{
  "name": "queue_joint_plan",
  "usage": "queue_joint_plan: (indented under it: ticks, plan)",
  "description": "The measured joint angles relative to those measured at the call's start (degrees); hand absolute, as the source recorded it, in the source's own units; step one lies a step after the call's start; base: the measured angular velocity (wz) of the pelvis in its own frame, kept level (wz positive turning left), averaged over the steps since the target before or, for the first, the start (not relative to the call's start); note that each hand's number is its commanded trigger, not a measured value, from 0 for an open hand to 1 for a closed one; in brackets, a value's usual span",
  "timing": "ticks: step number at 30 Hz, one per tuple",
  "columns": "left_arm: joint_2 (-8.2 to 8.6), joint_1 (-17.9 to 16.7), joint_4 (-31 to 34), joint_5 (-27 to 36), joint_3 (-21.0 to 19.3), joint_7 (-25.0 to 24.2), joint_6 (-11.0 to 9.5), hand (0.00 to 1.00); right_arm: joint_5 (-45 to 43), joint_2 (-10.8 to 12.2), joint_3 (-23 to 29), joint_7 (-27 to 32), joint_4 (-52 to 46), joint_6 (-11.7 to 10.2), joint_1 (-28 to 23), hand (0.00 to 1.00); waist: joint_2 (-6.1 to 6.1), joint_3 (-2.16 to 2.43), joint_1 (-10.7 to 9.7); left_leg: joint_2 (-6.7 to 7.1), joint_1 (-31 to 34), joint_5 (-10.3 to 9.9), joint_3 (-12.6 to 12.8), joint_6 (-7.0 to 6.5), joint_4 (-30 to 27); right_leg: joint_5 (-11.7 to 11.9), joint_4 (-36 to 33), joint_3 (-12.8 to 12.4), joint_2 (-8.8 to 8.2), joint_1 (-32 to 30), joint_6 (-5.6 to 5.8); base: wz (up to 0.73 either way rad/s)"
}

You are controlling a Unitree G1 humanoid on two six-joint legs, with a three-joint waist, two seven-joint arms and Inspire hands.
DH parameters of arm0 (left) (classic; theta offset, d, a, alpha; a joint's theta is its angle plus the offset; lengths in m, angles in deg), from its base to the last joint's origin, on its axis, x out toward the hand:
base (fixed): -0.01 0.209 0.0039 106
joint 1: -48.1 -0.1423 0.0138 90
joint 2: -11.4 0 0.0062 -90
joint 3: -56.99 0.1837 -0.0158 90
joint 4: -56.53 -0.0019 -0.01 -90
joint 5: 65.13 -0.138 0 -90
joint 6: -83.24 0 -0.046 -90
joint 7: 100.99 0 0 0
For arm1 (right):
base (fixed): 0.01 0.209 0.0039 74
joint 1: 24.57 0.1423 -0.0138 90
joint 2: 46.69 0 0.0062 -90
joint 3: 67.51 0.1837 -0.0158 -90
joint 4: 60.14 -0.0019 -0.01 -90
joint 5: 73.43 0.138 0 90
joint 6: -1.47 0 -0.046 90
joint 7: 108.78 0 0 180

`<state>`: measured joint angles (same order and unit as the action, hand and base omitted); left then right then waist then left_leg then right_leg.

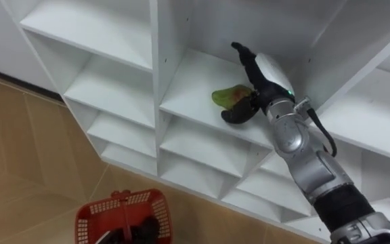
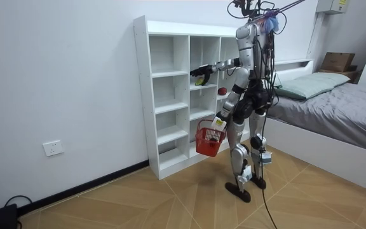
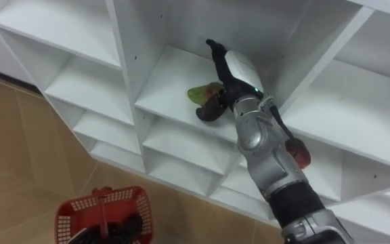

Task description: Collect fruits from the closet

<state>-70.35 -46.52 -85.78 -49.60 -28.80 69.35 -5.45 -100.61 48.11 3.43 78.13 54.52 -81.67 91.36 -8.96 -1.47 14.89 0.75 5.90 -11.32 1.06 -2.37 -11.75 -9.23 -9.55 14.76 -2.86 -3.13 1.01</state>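
A green fruit with a red blush (image 1: 229, 96) lies on a middle shelf of the white closet (image 1: 181, 95). My right hand (image 1: 261, 76) reaches into that compartment and sits over the fruit, thumb curled under it and fingers bent round it, one finger pointing deeper in. A red fruit (image 3: 298, 153) rests one shelf lower to the right, partly behind my forearm. My left hand (image 1: 133, 232) hangs low, shut on the handle of a red plastic basket (image 1: 93, 211). In the room view I stand facing the closet (image 2: 170, 95) with the basket (image 2: 207, 141) at thigh height.
The closet's other compartments in view hold nothing. Wooden floor (image 1: 26, 169) lies below. In the room view a bed (image 2: 335, 111) stands behind me at the room view's right, with a cardboard box (image 2: 337, 61) beyond it.
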Motion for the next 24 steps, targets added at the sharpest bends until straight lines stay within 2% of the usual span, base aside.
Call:
queue_joint_plan:
  ticks: [5, 10, 16, 20, 22, 24]
  plan:
    - [-0.2, 0.01, 0.05, 0.0, 0.01, -0.01, 0.01, 1.0, 0.0, -0.37, 0.0, 0.0, 0.03, 0.02, 0.0, 0.0, -0.36, 0.03, 0.22, -0.01, 0.0, 0.0, -0.07, 0.0, 0.0, 0.0, 0.0, 0.34, 0.0, 0.01, 0.0, 0.0]
    - [-0.24, 0.08, 0.33, -0.03, 0.0, -0.01, 0.01, 1.0, -0.14, -1.08, -0.03, 0.0, 0.15, 0.06, 0.01, 0.0, -0.9, 0.01, 1.33, -0.03, 0.05, 0.0, -0.25, 0.0, 0.0, 0.0, 0.0, 0.81, -0.02, 0.03, 0.0, 0.02]
    - [-0.8, 0.01, 0.66, -0.08, 0.02, -0.03, 0.11, 1.0, -0.17, -1.23, -0.11, -0.07, 0.51, 0.23, 0.01, 0.0, -1.7, -0.02, 1.32, 0.02, 0.48, 0.03, -0.93, 0.05, -0.17, 0.0, 0.0, 1.15, -0.02, 0.03, 0.0, 0.06]
    - [-0.85, 0.0, 0.7, -0.15, 0.0, -0.03, 0.14, 1.0, -0.17, -1.28, -0.1, -0.16, 1.87, 0.2, 0.44, 0.0, -1.71, -0.03, 1.3, 0.06, 0.53, 0.03, -1.08, 0.06, -0.59, 0.0, -0.01, 1.13, -0.02, 0.27, 0.0, 0.01]
    - [-0.85, -0.1, 0.91, -0.19, -0.04, -0.04, 0.2, 1.0, -0.17, -1.48, -0.1, -0.64, 2.26, 0.22, 0.48, 0.14, -1.69, -0.04, 1.3, 0.05, 0.59, 0.04, -1.08, 0.06, -0.75, 0.01, -0.01, 1.09, -0.01, 0.28, -0.01, 0.0]
    - [-0.89, -0.41, 1.78, -0.16, -0.04, -0.04, 0.74, 1.0, -0.12, -1.61, -0.1, -1.03, 2.97, 0.22, 0.64, 0.43, -1.68, -0.05, 1.29, 0.04, 0.67, 0.04, -1.11, 0.07, -0.93, 0.01, -0.02, 0.97, -0.01, 0.31, -0.02, 0.0]
